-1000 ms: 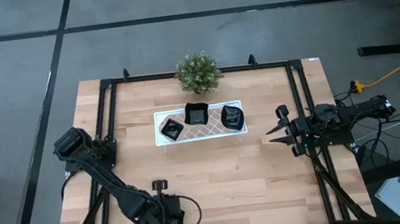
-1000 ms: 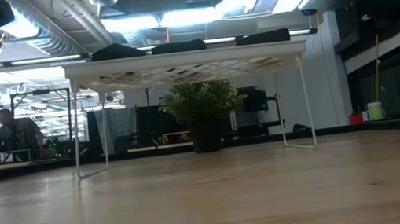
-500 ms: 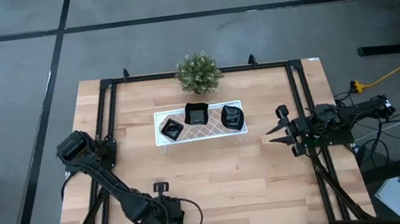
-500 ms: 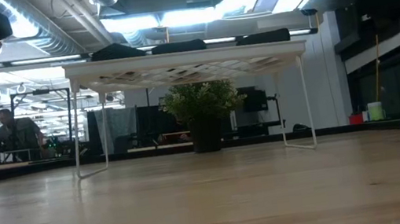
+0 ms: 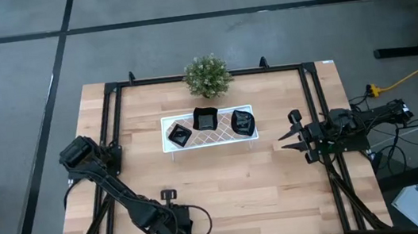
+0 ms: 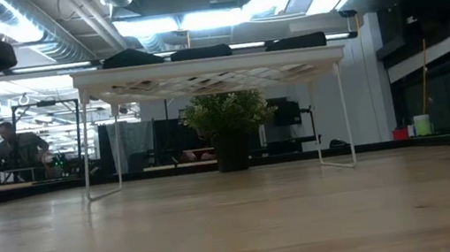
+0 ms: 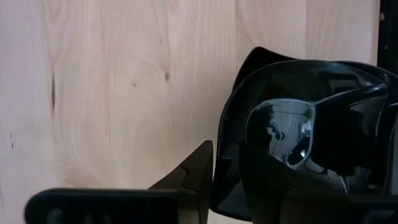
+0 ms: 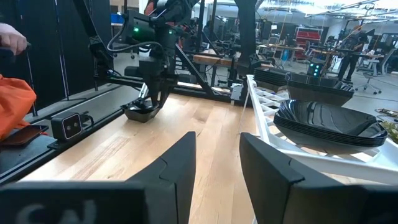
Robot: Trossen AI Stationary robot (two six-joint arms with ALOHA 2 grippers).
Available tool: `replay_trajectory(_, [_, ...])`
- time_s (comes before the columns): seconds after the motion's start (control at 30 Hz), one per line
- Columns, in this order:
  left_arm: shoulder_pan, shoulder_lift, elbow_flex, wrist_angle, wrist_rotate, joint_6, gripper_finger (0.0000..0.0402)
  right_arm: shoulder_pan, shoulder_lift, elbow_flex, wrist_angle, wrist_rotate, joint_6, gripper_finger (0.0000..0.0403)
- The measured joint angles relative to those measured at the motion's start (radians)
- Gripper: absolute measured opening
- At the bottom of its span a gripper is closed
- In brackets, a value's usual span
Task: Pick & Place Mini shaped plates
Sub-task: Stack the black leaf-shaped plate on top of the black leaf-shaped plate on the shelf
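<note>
Since a second ago we see only the left arm's elbow settle slightly, its left pincer (image 5: pixel 177 231) not yet clamped on a mini plate (image 7: pixel 298 124) low at the surface's (image 5: pixel 225 179) front edge, while the right pincer (image 5: pixel 291 135), fingers apart, waits near the right edge beside the white tray (image 5: pixel 168 126) carrying three plate stacks (image 5: pixel 206 119).

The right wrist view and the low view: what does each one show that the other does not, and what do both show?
Only the right wrist view shows the left gripper at a small black plate at the table's surface, and the right gripper, open and empty. Only the low view shows the potted plant behind the white tray, and the tray's thin legs. Both show black plates on the tray and the wooden table.
</note>
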Motion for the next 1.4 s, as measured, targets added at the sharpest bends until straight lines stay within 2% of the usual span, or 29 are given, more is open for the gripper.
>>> replay_trajectory(0.37, [0.000,0.000,-0.002,-0.001,-0.014,0.018,0.0066,0.000,0.000,0.000,0.000,0.000,0.000,0.0124])
replay_trajectory(0.6, [0.000,0.000,-0.002,0.005,-0.025,0.018,0.0008,0.000,0.000,0.000,0.000,0.000,0.000,0.0124])
replay_trajectory(0.87, [-0.008,-0.007,0.043,0.020,-0.032,0.036,0.0003,0.000,0.000,0.000,0.000,0.000,0.000,0.0124])
replay_trajectory(1.17, [-0.007,-0.048,0.051,0.009,-0.152,0.061,0.0002,0.000,0.000,0.000,0.000,0.000,0.000,0.0124])
replay_trajectory(1.4, [0.019,-0.073,0.051,-0.003,-0.188,0.062,0.0002,0.000,0.000,0.000,0.000,0.000,0.000,0.0124])
